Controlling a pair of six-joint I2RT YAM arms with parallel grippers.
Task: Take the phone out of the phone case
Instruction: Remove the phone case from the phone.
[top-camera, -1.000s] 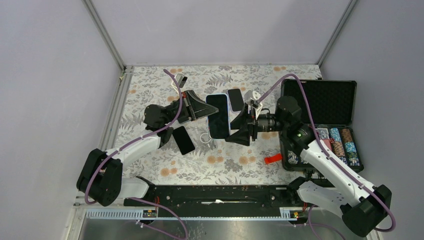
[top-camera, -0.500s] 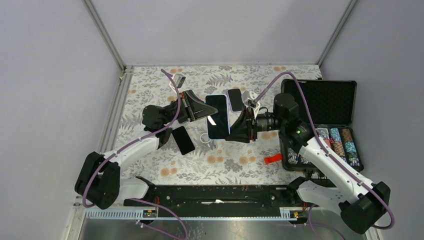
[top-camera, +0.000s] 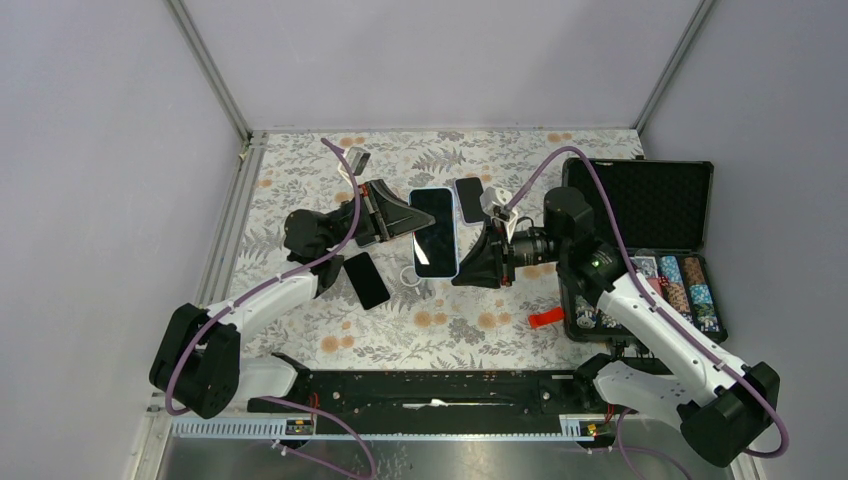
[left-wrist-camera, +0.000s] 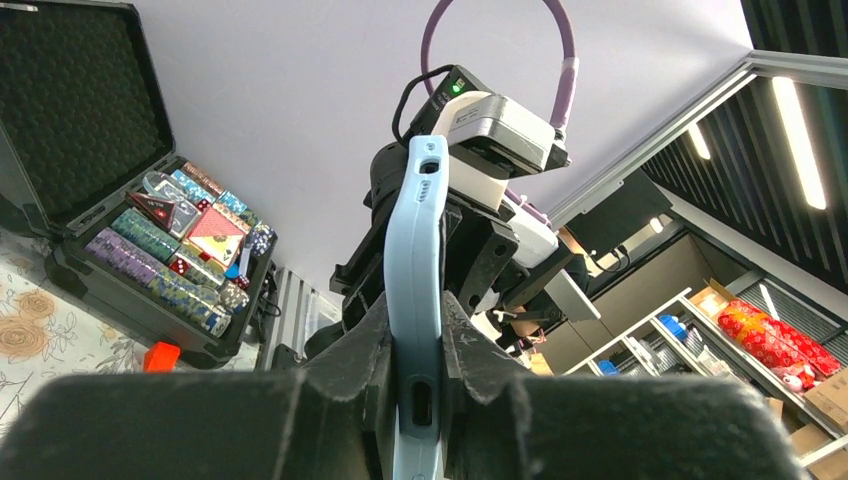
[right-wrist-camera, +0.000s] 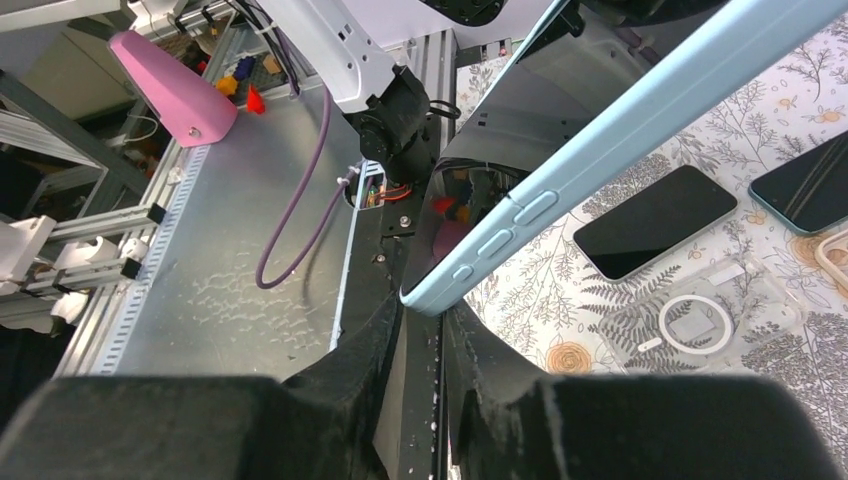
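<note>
Cased phone clamped between left hand, right hand (screen up).

Phone case is running off the right wrist view's top edge; right fingers are blurring out near the lens.

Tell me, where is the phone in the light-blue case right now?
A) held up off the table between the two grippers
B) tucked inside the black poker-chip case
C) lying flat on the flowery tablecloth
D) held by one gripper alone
A: the phone in the light-blue case is raised above the table, with opposite edges pinched by the left gripper and the right gripper.
</note>
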